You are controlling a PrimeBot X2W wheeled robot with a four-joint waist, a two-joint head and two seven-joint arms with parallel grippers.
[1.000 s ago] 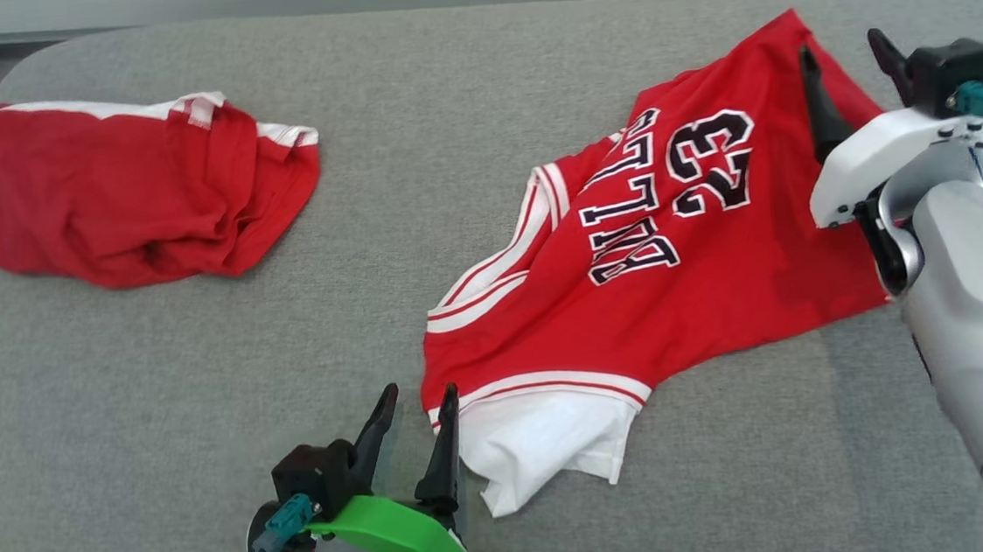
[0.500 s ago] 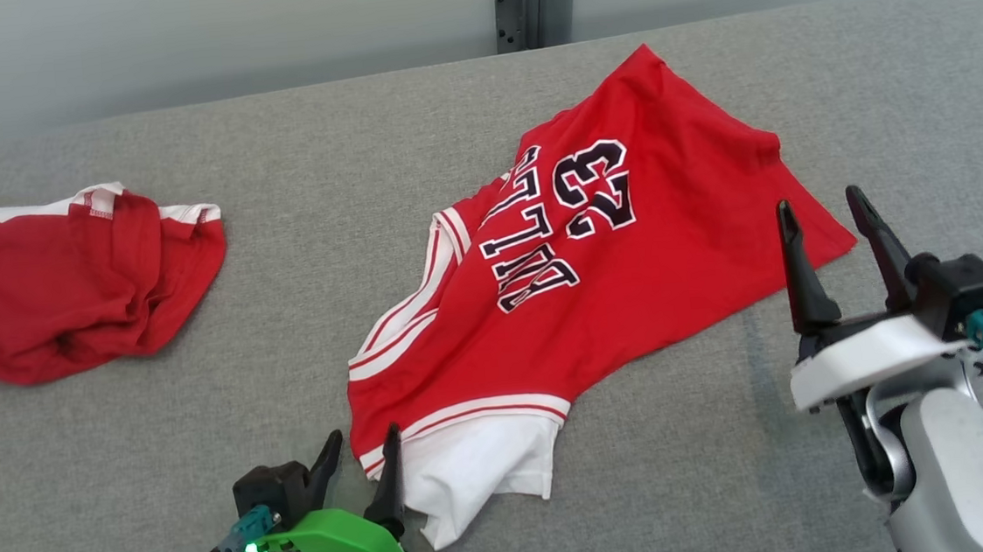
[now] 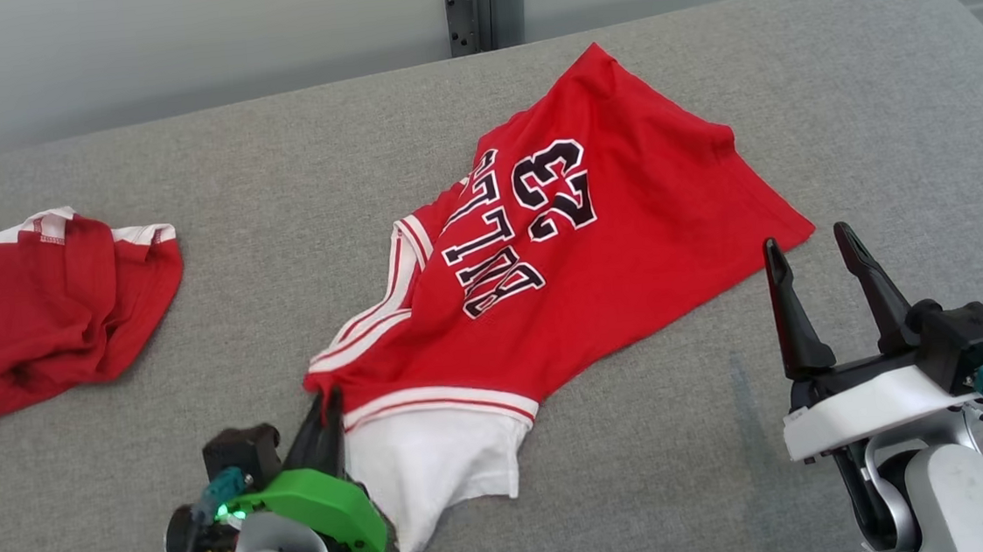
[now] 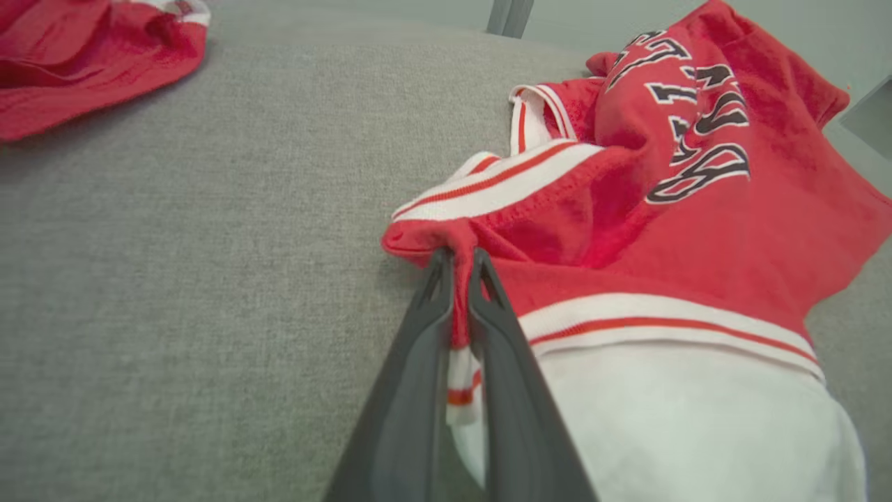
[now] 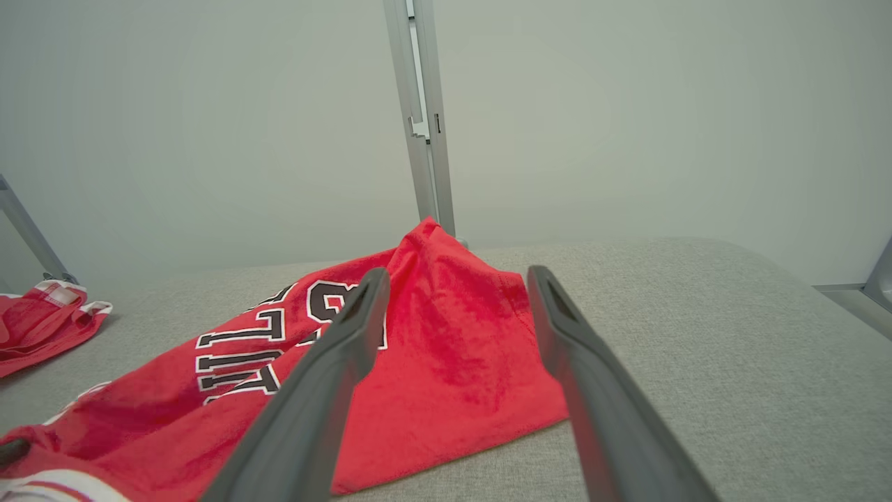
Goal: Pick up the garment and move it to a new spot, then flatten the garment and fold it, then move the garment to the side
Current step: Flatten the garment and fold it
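Presently noted: red jersey (image 3: 615,284) lying rumpled on grey padded surface (image 3: 275,196), centre of head view, well apart from second red garment (image 3: 39,320) at left. Black, white-edged lettering and number 23 on upper face; white bands with red stripe along armhole and near edge; plain white fabric showing beyond the band at near end. Long axis diagonal, near-left to far-right; pointed red corner toward far edge, white end toward robot. Left gripper (image 3: 328,396) clamped together on near-left red corner of jersey, cloth pinched between fingers (image 4: 418,362). Right gripper (image 3: 807,235) spread apart, holding nothing, just beside jersey's right corner.
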